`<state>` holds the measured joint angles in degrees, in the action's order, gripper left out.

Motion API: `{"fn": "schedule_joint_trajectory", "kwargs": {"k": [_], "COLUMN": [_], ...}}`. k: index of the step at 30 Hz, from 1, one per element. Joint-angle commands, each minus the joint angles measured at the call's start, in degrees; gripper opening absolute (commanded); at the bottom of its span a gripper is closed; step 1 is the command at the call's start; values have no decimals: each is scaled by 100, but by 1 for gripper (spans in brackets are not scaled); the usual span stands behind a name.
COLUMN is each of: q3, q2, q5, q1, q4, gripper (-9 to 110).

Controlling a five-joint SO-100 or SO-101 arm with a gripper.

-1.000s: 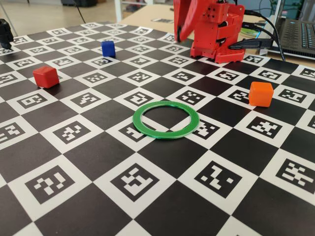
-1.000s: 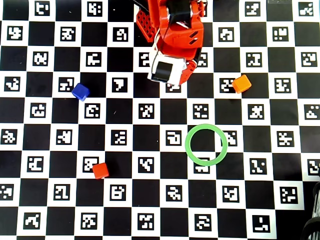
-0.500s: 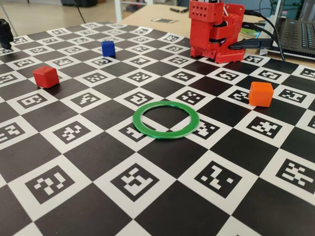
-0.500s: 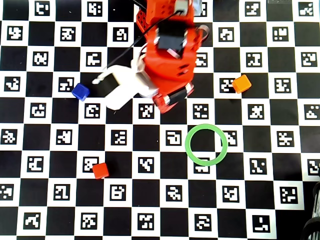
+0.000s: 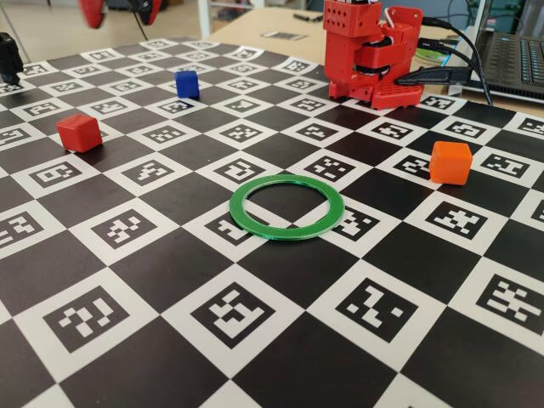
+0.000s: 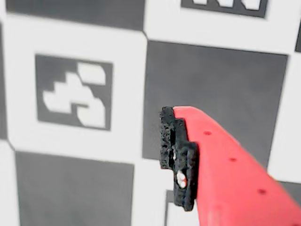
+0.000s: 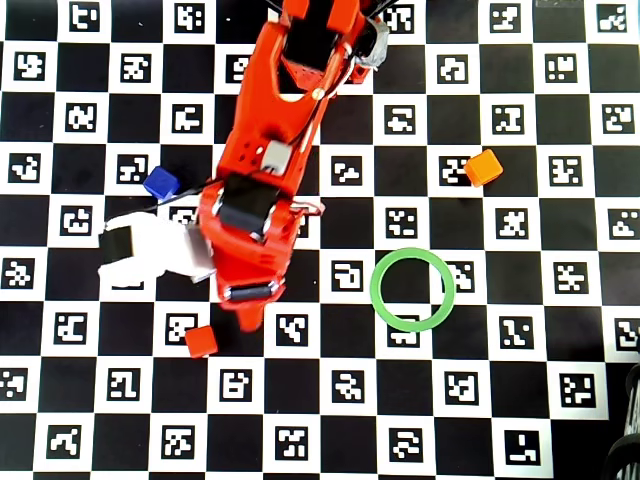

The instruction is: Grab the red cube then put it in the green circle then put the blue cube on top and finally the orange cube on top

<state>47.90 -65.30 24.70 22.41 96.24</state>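
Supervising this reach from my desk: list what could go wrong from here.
1. In the overhead view the arm tip hovers just beside the red cube; a slightly off descent could nudge it instead of straddling it.
2. The wrist view shows only one finger over the checkered board, no cube, so alignment is hard to judge.
3. The green circle is thin and loose; placing could shift it.

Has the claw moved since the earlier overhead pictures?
Yes. In the overhead view the claw has swung out from the base toward the red cube, away from the green ring.
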Motion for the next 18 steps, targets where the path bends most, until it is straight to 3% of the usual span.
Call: {"fn": "schedule_joint_trajectory", "kwargs": {"k": [1, 8, 18], "q3": [-1116, -2136, -2338], "q2": [26, 967, 2039], "q5": [-114, -264, -272], "q1": [167, 132, 246], "q4": [176, 290, -220], "gripper": [43, 43, 43]}}
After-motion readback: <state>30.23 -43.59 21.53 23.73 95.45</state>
